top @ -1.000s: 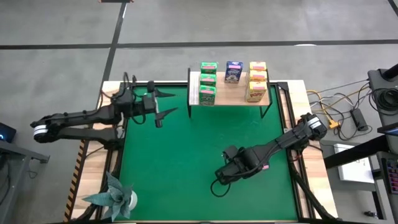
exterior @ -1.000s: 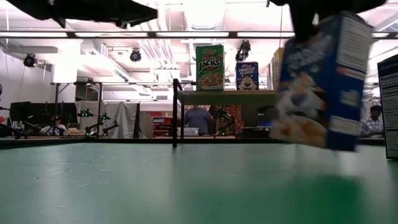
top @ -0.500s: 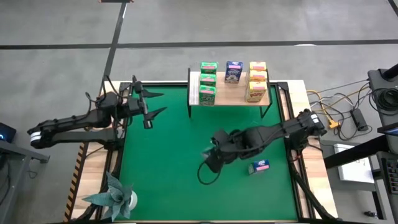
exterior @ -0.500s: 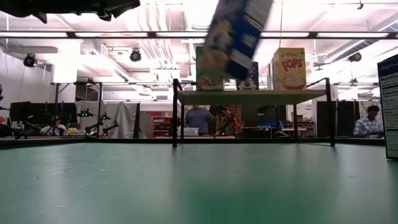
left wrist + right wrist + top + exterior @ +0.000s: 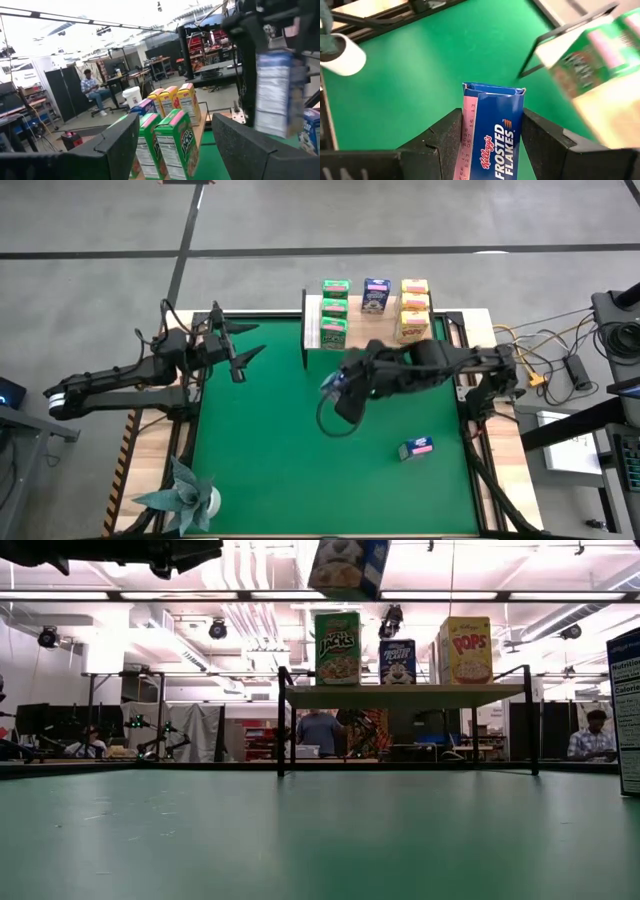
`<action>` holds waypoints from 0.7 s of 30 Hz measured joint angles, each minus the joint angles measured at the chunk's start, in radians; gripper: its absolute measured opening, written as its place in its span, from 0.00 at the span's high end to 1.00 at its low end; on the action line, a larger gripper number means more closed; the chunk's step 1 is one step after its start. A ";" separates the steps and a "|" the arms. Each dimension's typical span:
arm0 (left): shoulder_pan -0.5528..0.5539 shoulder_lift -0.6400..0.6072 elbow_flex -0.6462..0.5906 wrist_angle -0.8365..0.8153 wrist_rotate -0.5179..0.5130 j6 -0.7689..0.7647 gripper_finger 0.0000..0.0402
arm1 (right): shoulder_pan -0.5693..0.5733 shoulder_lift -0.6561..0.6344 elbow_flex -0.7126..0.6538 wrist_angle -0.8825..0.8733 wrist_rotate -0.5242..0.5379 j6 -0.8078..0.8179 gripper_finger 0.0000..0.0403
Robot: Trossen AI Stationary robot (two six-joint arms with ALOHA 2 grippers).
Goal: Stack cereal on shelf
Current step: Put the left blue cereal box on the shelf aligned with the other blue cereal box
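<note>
The right tool (image 5: 338, 385) clamps 1 blue cereal box (image 5: 492, 132) aloft, at 7 o'clock from the shelf (image 5: 370, 335), likely for stacking. The left tool (image 5: 240, 345) waits wide, at 9 o'clock.

Bright ceiling lights (image 5: 330, 560) glare overhead in the low view; the shelf (image 5: 590, 75) is motion-blurred in the right wrist view.
</note>
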 joint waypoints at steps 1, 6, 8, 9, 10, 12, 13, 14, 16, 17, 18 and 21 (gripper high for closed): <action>0.000 0.000 0.000 0.000 0.000 -0.004 0.42 | -0.010 0.000 0.021 -0.017 0.003 -0.023 0.55; 0.000 0.001 0.000 -0.001 0.000 -0.030 0.42 | -0.074 -0.005 0.093 -0.108 0.016 -0.093 0.55; 0.000 0.001 0.000 -0.006 0.000 -0.036 0.42 | -0.106 -0.020 0.088 -0.141 0.020 -0.117 0.55; 0.000 0.001 0.000 -0.008 0.000 -0.040 0.42 | -0.124 -0.023 0.088 -0.163 0.021 -0.127 0.55; 0.000 0.001 0.000 -0.008 0.000 -0.047 0.42 | -0.142 -0.027 0.090 -0.191 0.020 -0.144 0.55; 0.000 0.000 0.000 -0.010 0.000 -0.054 0.42 | -0.180 -0.030 0.090 -0.212 0.021 -0.182 0.55; 0.000 0.001 0.000 -0.011 0.000 -0.055 0.42 | -0.199 -0.033 0.090 -0.206 0.019 -0.214 0.55; 0.000 0.001 0.000 -0.014 0.000 -0.057 0.42 | -0.217 -0.034 0.089 -0.205 0.018 -0.246 0.55; 0.000 0.003 0.000 -0.016 0.000 -0.062 0.42 | -0.255 -0.037 0.090 -0.195 0.016 -0.311 0.55; 0.000 0.003 0.000 -0.022 0.000 -0.065 0.42 | -0.275 -0.037 0.090 -0.198 0.015 -0.338 0.55; 0.000 0.003 0.000 -0.024 0.000 -0.066 0.42 | -0.295 -0.036 0.090 -0.203 0.013 -0.357 0.55; 0.000 0.003 0.000 -0.024 0.000 -0.073 0.42 | -0.358 -0.031 0.087 -0.207 0.012 -0.417 0.55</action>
